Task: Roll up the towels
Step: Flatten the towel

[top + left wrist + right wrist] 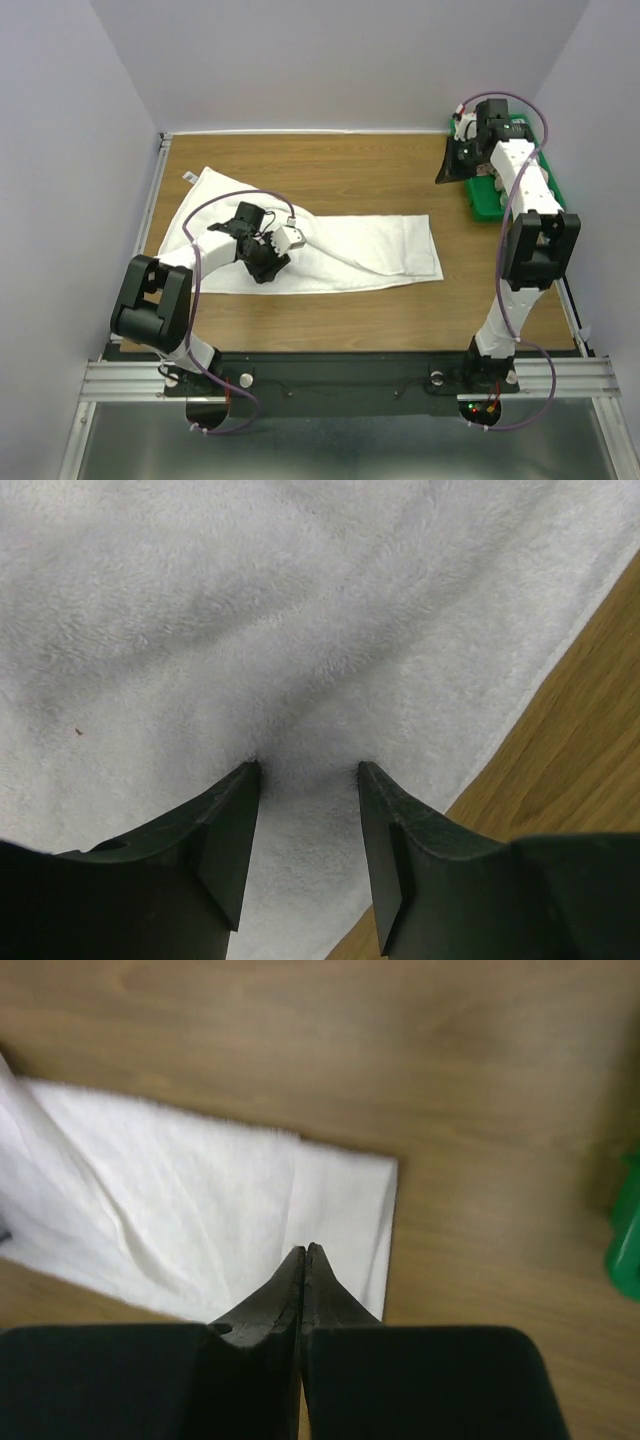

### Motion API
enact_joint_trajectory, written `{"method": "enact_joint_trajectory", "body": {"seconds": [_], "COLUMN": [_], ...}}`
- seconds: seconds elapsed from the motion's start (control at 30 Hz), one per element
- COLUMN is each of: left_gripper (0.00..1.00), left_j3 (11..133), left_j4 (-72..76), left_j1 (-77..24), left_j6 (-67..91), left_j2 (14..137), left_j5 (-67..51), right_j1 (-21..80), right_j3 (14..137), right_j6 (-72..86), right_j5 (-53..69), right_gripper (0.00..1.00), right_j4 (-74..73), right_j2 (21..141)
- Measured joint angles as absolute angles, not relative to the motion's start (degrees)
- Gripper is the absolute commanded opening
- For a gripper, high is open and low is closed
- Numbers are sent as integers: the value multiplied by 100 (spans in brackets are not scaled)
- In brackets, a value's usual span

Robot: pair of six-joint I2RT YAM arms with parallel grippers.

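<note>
One towel point(370, 250) is lying flat, unrolled, on the bench point(330, 165). Left end effector point(308, 772) is pressing into it near the hem, spread; right end effector point(304, 1252) is hovering pressed together. Likely grasp step, next needing a hem pinch

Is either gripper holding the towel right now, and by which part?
Nothing is gripped. The left gripper is open, its fingertips pressing on the towel close to one long edge. The right gripper is shut, empty, away from it.

The white towel point(345, 250) lies spread flat (rumpled at its left end) across the table's middle.
</note>
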State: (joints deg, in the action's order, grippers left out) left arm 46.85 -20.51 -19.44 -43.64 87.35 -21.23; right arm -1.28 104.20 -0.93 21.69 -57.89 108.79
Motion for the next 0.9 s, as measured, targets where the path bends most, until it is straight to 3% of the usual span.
{"method": "enact_joint_trajectory", "body": {"seconds": [0.1, 0.2, 0.23, 0.3, 0.33, 0.37, 0.53, 0.9], "left_gripper": [54, 55, 55, 57, 57, 58, 58, 58], "left_j3": [4689, 4709, 4718, 4770, 4790, 4827, 4890, 4888], "left_j4": [-1973, -1975, -1986, -1997, -1997, -1990, -1955, -1933], "left_j1": [-1946, -1949, -1949, -1949, -1949, -1949, -1949, -1949], "left_j6": [-4390, -4392, -4390, -4390, -4390, -4388, -4372, -4303], "left_j2": [8792, 8809, 8814, 8860, 8882, 8914, 8991, 8989], "left_j5": [-2106, -2106, -2106, -2108, -2112, -2117, -2145, -2141], "right_j1": [-274, -379, -390, -390, -384, -375, -209, -19], "right_j3": [11201, 12105, 12241, 12114, 11684, 11244, 8573, 7035], "right_j6": [134, 62, -30, -237, -386, -528, -897, -917], "right_j5": [2222, 2510, 2561, 2663, 2738, 2755, 2694, 2276], "right_gripper": [1, 16, 31, 46, 61, 63, 57, 51], "right_j4": [-5588, -5655, -5747, -6007, -6047, -6108, -6455, -6180], "right_j2": [11450, 12250, 12422, 12499, 12376, 12199, 10962, 10492]}}
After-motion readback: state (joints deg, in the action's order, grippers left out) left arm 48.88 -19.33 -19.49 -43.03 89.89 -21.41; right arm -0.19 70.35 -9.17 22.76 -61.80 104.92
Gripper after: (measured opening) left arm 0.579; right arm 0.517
